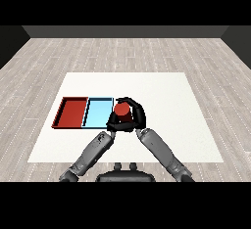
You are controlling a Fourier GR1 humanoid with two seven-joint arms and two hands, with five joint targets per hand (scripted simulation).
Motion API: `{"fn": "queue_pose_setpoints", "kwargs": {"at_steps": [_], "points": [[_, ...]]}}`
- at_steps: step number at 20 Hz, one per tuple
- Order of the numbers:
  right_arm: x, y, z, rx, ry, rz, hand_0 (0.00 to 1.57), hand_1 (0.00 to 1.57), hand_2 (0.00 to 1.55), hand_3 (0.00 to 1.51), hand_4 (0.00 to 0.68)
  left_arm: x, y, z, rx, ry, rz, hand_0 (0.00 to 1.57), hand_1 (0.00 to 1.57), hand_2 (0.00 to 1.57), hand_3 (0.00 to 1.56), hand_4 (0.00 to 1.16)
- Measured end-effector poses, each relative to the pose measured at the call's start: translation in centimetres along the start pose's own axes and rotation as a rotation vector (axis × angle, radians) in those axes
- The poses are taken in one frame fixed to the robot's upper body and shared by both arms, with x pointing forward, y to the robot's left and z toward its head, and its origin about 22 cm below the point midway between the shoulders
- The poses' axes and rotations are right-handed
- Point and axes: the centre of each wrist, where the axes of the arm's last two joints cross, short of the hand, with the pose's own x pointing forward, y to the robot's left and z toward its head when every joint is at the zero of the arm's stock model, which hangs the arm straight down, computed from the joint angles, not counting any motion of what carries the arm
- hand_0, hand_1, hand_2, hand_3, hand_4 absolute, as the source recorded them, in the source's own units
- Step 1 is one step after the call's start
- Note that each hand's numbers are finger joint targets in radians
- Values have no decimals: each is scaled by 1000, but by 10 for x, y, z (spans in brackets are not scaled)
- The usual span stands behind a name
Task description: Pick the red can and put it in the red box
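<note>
Right now the right hand (pixel 133 116) has its black fingers and thumb curled round the red can (pixel 122 111), so the can sits inside the hand with its round red top showing above the fingers. It is upright or close to it. Whether its base rests on the white table (pixel 162 96) or is lifted off it, I cannot tell from where I stand.

Tucked against that same cluster is the left hand (pixel 112 124), low and to the left of the can, at the end of its grey forearm. It is so crowded against the other hand that I cannot make out how its fingers are set, nor whether it touches the can.

Just beside the can, on its left, lies the light blue tray (pixel 97 113); its near right corner is partly hidden behind the hands. Touching that tray's far side is the red tray (pixel 71 112), the two lying side by side as a pair. So the light blue tray lies between the can and the red tray. Both trays show only their bare floors.

Round all this the table spreads white, and beyond its edges is a pale wooden floor (pixel 122 52) running back to a dark wall.
</note>
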Motion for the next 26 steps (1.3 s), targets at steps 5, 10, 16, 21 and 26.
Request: {"fn": "queue_pose_setpoints", "kwargs": {"at_steps": [5,10,16,21,26], "points": [[-3,0,-3,29,22,38,0,0,0,0,0,-1,-3,-2,2,-10,-8,1571,1571,1571,1496,1129],[0,-10,-5,-10,21,45,0,0,0,0,0,2,-4,-2,7,-14,-18,1571,1571,1571,1501,1133],[8,-8,-7,-49,20,59,0,0,0,0,0,7,-2,1,6,-22,-17,1571,1571,1571,1489,1137],[7,-26,-9,-71,9,45,0,0,0,0,0,11,3,-8,9,-33,-24,1571,1571,1571,1481,1140],[16,-49,-2,-112,-36,14,0,0,0,0,0,10,13,-7,26,-36,-43,1571,1571,1571,1468,1136]]}}
